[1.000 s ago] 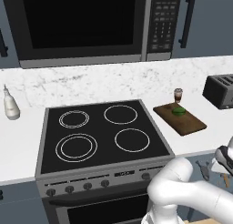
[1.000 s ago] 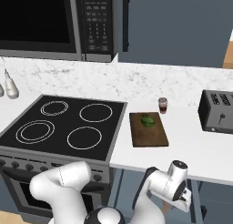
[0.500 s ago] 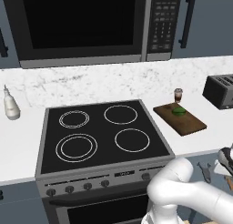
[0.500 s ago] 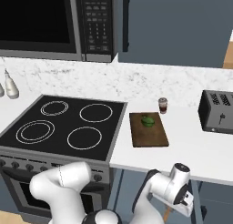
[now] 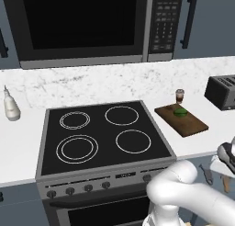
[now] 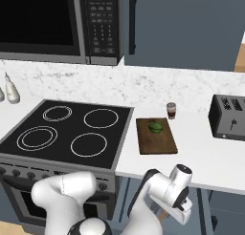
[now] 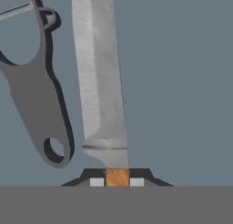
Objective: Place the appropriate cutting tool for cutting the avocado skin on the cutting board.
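In the hand view the cutting tool (image 7: 101, 77), a knife with a long grey blade, lies on a grey-blue surface and points away from me. My gripper (image 7: 117, 180) is shut on its light tan wooden handle (image 7: 117, 176), one dark fingertip on each side. The hand hangs low, below the counter's front edge, right of the stove (image 5: 103, 135). On the counter above, the small dark-green avocado (image 5: 181, 112) (image 6: 155, 126) rests at the far end of the dark-brown cutting board (image 5: 190, 125) (image 6: 160, 142).
A grey metal peeler (image 7: 38, 95) lies just left of the blade. A small brown jar (image 5: 180, 95) stands behind the board. A dark toaster (image 6: 228, 117) sits on the counter to the right. A pale bottle (image 5: 11, 105) stands left of the stove.
The jaws have closed onto the knife handle. The hand has risen slightly in front of the counter. The things on the counter have not moved.
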Robot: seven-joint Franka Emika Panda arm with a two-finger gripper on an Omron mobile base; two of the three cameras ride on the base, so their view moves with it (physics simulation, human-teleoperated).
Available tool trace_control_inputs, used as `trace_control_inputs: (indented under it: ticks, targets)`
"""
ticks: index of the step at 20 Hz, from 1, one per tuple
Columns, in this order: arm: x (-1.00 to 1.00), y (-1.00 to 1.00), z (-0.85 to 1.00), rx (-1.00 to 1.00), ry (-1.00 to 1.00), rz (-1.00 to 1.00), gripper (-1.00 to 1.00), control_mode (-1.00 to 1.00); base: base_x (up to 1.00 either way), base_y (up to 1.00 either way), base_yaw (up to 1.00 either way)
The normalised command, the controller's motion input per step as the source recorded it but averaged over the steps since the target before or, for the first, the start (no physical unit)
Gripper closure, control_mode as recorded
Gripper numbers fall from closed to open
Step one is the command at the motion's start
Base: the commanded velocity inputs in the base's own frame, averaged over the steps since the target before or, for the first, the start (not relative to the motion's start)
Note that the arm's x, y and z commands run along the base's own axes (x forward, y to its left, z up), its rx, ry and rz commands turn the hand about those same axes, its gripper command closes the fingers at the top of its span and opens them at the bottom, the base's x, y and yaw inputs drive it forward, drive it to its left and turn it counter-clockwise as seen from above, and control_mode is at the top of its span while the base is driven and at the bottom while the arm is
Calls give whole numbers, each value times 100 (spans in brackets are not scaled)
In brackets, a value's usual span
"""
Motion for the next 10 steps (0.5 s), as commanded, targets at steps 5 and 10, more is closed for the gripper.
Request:
trace_control_inputs:
  ticks: [5,10]
  targets:
    - [-72,2,52,5,0,-21,100,-100,0,0,0]
    - [-39,16,85,1,-1,-20,100,-100,0,0,0]
